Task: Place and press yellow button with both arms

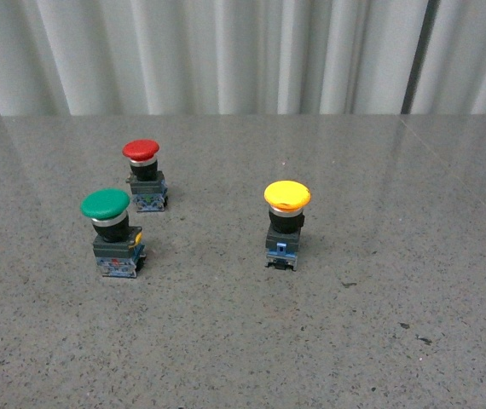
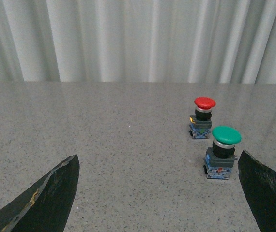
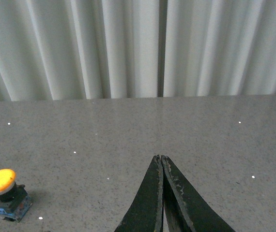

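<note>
Yellow button (image 1: 286, 197) stands upright on the grey bench (image 1: 396, 341), right of centre, untouched. Green button (image 1: 107, 205) and red button (image 1: 141, 151) stand well apart to its left, near each other. Left end effector (image 2: 160, 193): fingers wide apart, empty. Right end effector (image 3: 161, 162): fingers pressed together, empty, off the bench.

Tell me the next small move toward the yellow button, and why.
Probably swing the open left gripper toward the yellow button. Its fingers are spread wide, the button stands upright and untouched on the table, apart from the green button, and the right gripper is shut, suited to pressing.
</note>
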